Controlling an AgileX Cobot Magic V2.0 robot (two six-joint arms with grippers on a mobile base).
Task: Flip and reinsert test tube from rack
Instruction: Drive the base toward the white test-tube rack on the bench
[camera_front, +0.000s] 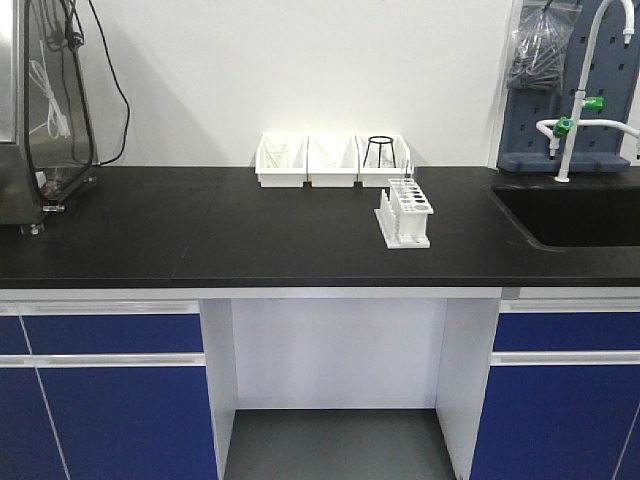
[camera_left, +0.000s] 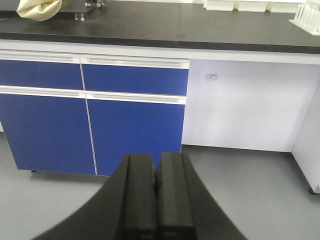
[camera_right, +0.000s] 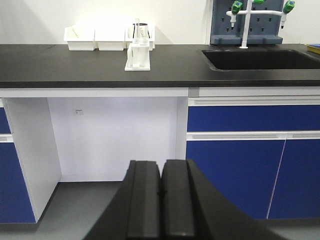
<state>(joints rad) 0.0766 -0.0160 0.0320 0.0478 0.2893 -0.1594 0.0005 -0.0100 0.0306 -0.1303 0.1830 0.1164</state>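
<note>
The small white rack (camera_front: 404, 214) stands on the black counter (camera_front: 200, 240), in front of the right bin. It also shows in the right wrist view (camera_right: 138, 56) and at the top right edge of the left wrist view (camera_left: 307, 19). A thin clear test tube (camera_front: 407, 172) stands upright at the rack's far end. My left gripper (camera_left: 156, 172) is shut and empty, low in front of the blue drawers. My right gripper (camera_right: 161, 177) is shut and empty, just above counter height, facing the knee space. Neither arm shows in the front view.
Three white open-fronted bins (camera_front: 308, 160) stand at the back of the counter; the right one holds a black wire stand (camera_front: 379, 150). A sink (camera_front: 575, 212) with a white tap (camera_front: 580, 110) lies at the right. A metal apparatus (camera_front: 30, 110) stands at the left.
</note>
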